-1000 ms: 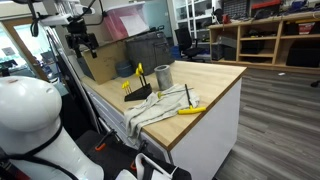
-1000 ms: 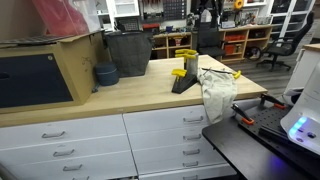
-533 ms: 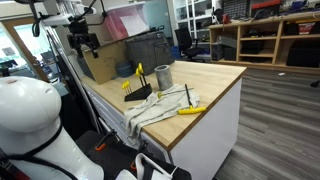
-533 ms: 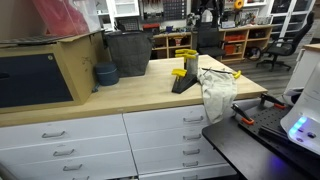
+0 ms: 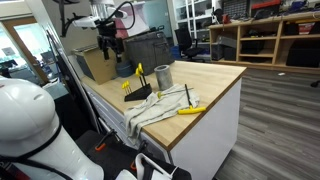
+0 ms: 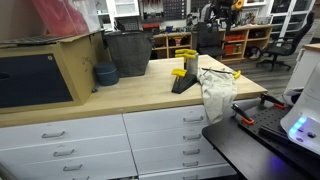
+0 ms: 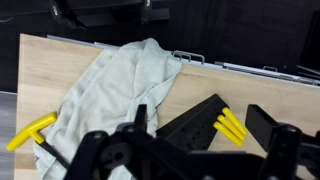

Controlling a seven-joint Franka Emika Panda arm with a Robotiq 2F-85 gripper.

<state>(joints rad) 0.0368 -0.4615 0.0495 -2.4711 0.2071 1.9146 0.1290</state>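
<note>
The arm is hovering high above the table, its jaws standing wide open and gripping nothing. In the wrist view the grey cloth is lying crumpled on the table directly below, touching the black tool holder with its yellow handles. Nothing is being touched, so the work seems barely begun: approach and grip are not yet made.

One grey cloth, one metal cup, one blue bowl and one black rack were there — plus one loose yellow-handled tool (the racked ones were too blurred to count).
</note>
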